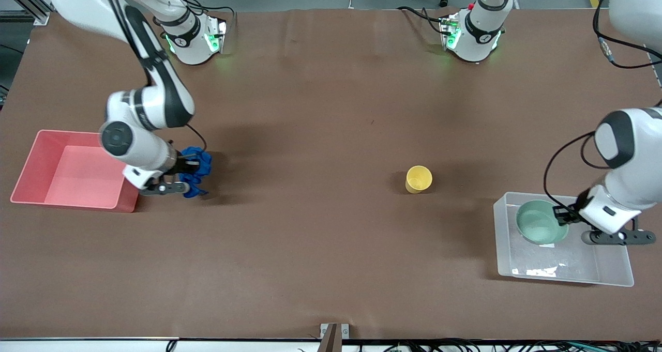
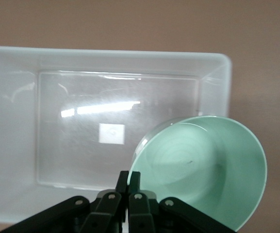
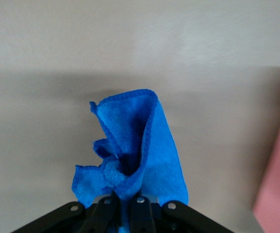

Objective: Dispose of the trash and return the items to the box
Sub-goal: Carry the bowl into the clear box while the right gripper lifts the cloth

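The brown worktop [image 1: 320,109] stretched wide under both arms. At the right arm's end of it sat the pink bin [image 1: 72,170], and the right gripper [image 1: 190,179] hung over the worktop just beside that bin's wall, not over its opening. At the left arm's end lay the clear box [image 1: 561,266], its white label [image 2: 112,133] showing through the bottom in the left wrist view, and the left gripper [image 1: 563,218] was high over the box's interior.

The mint-green bowl [image 1: 539,222] was pinched by its rim in the left gripper, whose fingers [image 2: 135,182] stood clenched on the thin edge. The bowl hung tilted, its open side turned partly sideways, within the box's outline and toward the corner farther from the front camera; it was not touching the box floor.

The blue cloth [image 1: 199,167] was caught in the right gripper, fingers [image 3: 140,213] pressed together on its lower folds, with the rest of the wad standing out past the fingertips.

The yellow cup [image 1: 418,179] stood upright on the worktop between the two grippers, well apart from each and closer to the left one.
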Action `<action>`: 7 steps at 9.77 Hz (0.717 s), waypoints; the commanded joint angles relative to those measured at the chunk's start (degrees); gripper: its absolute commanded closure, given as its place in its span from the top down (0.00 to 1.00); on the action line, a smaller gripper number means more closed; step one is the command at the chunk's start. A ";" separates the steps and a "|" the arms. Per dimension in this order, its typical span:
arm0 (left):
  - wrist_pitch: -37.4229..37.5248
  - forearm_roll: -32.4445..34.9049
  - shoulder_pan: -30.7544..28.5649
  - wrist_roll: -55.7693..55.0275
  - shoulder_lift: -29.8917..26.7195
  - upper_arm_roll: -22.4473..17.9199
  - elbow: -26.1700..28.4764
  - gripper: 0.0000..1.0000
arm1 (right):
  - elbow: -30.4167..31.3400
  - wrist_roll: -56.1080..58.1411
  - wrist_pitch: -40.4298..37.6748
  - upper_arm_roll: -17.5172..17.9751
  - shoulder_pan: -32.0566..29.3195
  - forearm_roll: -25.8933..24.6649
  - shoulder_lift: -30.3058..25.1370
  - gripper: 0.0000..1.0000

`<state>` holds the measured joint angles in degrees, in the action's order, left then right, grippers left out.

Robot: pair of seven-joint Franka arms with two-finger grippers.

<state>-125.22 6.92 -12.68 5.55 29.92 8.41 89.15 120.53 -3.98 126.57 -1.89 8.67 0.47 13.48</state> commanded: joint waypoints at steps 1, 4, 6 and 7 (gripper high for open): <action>0.67 0.81 -1.38 4.46 7.76 0.29 -5.20 0.00 | -3.43 0.46 -7.52 0.39 -5.13 0.58 -5.21 0.03; 0.59 0.64 -2.52 5.43 12.17 0.29 -6.36 0.00 | -12.14 2.30 -15.99 0.30 -10.68 -0.47 -5.48 0.03; 0.24 0.55 -2.70 5.43 14.28 0.29 -6.44 0.01 | -12.07 10.27 -14.17 0.39 -17.43 -1.79 -4.87 0.03; 0.06 0.46 -2.79 5.35 14.81 0.29 -6.45 0.05 | -11.37 14.14 -11.98 0.39 -20.07 -1.79 -4.26 0.03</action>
<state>-125.23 6.92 -15.10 10.13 42.13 8.43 84.09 108.74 5.92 112.63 -2.39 -7.48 -0.57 8.25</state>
